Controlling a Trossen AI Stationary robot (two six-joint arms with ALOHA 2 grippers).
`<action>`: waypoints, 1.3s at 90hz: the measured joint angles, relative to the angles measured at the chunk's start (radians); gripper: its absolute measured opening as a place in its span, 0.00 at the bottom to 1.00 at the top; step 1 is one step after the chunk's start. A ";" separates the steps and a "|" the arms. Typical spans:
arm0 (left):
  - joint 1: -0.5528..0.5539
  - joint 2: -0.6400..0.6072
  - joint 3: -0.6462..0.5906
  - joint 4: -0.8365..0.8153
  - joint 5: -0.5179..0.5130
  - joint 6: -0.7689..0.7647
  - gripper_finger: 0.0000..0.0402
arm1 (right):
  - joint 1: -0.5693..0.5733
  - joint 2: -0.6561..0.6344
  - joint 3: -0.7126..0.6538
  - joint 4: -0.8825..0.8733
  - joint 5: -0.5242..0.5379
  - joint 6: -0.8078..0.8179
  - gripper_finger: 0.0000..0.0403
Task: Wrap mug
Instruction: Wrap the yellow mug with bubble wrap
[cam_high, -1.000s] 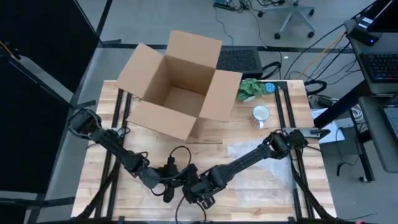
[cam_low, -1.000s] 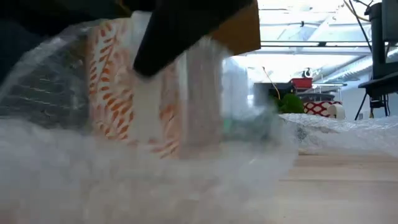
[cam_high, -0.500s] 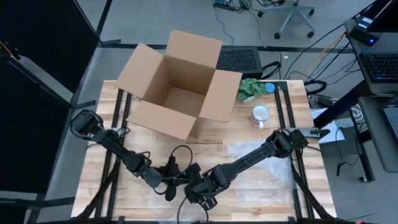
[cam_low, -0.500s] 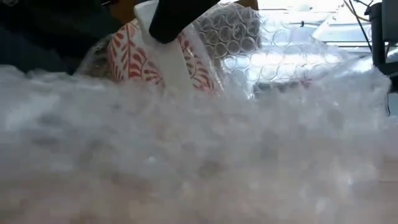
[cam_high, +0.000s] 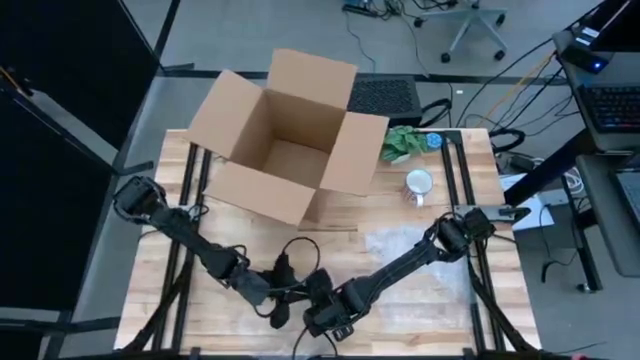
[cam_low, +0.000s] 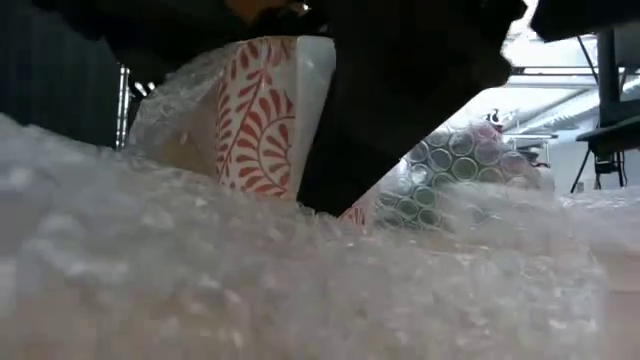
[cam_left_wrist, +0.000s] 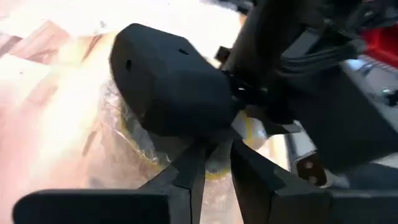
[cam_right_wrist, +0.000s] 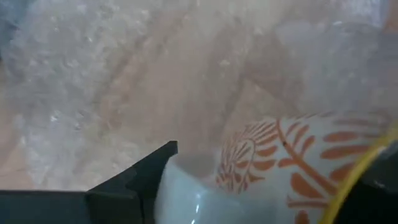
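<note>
A white mug with an orange-red leaf pattern (cam_low: 262, 118) (cam_right_wrist: 298, 158) sits amid clear bubble wrap (cam_low: 300, 280) (cam_right_wrist: 74, 93) near the middle of the table's near edge. In the high view both arms cover it. My right gripper (cam_high: 324, 318) (cam_right_wrist: 261, 180) comes from the right and is shut on the mug. My left gripper (cam_high: 283, 308) (cam_left_wrist: 214, 155) comes from the left, right next to it, its fingers almost together on a bit of wrap. My left gripper pinches a thin piece of bubble wrap (cam_left_wrist: 214, 167) between its two fingers, close to my right gripper's dark body (cam_left_wrist: 174, 87). One layer or several, I cannot tell. My right gripper has the mug's rim end (cam_right_wrist: 193, 186) between its fingers; one finger (cam_right_wrist: 140, 171) lies against the white rim, the other is at the patterned side. The mug lies tilted in the wrap.
An open cardboard box (cam_high: 285, 135) stands at the far left-centre. A plain white mug (cam_high: 418, 186) and a green leafy thing (cam_high: 403, 143) are at the far right. More bubble wrap (cam_high: 410, 255) spreads over the table's right half.
Both grippers have gone a little to the right, keeping together. In the low view the mug has turned and shifted rightward, and the bubble wrap has heaped up across the foreground.
</note>
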 joint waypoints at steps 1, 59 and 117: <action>0.001 0.000 0.000 0.000 0.001 0.000 0.16 | 0.000 -0.002 0.001 -0.001 0.001 0.000 0.53; 0.017 -0.001 0.001 -0.011 0.019 0.003 0.16 | 0.001 -0.015 0.133 -0.157 0.022 0.023 0.53; 0.008 0.001 0.143 -0.238 0.037 0.058 0.16 | 0.003 -0.017 0.080 -0.036 0.095 0.106 0.53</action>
